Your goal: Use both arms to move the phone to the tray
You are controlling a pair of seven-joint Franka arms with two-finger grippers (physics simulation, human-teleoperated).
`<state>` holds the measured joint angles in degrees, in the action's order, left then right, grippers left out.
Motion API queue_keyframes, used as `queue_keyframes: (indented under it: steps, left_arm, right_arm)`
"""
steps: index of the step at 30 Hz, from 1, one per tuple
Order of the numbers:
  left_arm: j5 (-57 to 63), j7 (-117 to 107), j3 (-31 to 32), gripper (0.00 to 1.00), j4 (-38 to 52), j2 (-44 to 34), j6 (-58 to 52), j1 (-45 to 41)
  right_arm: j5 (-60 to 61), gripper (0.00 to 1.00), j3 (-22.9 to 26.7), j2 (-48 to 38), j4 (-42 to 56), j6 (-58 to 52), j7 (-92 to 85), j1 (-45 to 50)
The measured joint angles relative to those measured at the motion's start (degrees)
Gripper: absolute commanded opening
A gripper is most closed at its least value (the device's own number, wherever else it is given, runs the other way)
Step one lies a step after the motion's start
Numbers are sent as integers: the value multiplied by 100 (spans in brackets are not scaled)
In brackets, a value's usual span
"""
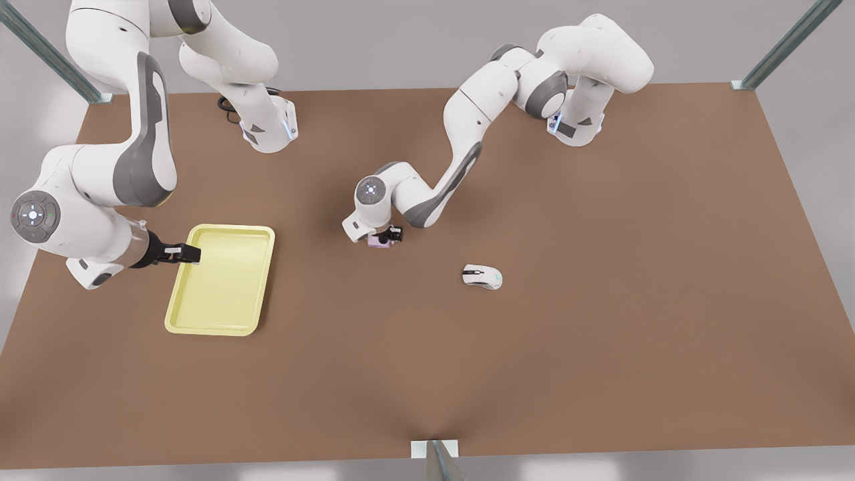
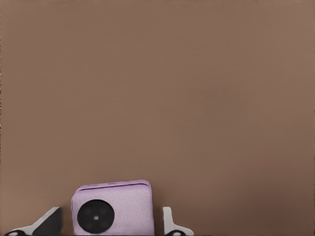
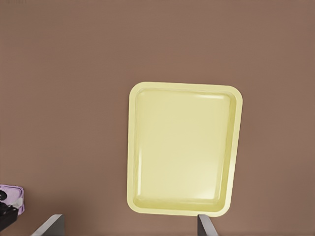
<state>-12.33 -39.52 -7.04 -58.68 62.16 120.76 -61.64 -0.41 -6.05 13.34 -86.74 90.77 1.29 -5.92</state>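
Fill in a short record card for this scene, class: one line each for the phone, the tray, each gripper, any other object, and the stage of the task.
phone: pale lilac, on the brown table near its middle, not in the tray
tray: pale yellow, nothing in it, toward the front view's left
left gripper: down at the phone, a finger on either side, gaps visible
right gripper: open, above the tray's edge, holding nothing
other object: white mouse, apart from the phone
stage: phone not yet lifted

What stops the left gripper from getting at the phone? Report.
Probably nothing: yes, it looks reachable. The left gripper sits low over the phone, open fingers on either side, with the phone between them.
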Motion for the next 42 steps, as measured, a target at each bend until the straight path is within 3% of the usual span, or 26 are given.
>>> queue_keyframes:
  steps: [4, 8, 12, 24, 42]
  left_arm:
    - [-5, -12, 0, 100, -8, -759, -352, 498]
    - [19, 227, -61, 100, -53, -2010, -1421, 2352]
    - [135, 861, -237, 100, -312, -2599, -2345, 3737]
    - [151, 2218, -367, 100, -1097, -3487, -3328, 4246]
    - [252, 3128, -370, 100, -1525, -3513, -3159, 4204]
  right_arm:
    - [-22, 100, -45, 20, 24, 179, 6, 141]
    - [-38, 100, -68, 284, -25, 520, 153, 1126]
    - [-81, 100, -72, 621, -331, 872, 590, 2230]
    - [-81, 100, -130, 526, -1676, 1711, 2889, 3537]
    - [-132, 100, -411, 1318, -2460, 4177, 5457, 3606]
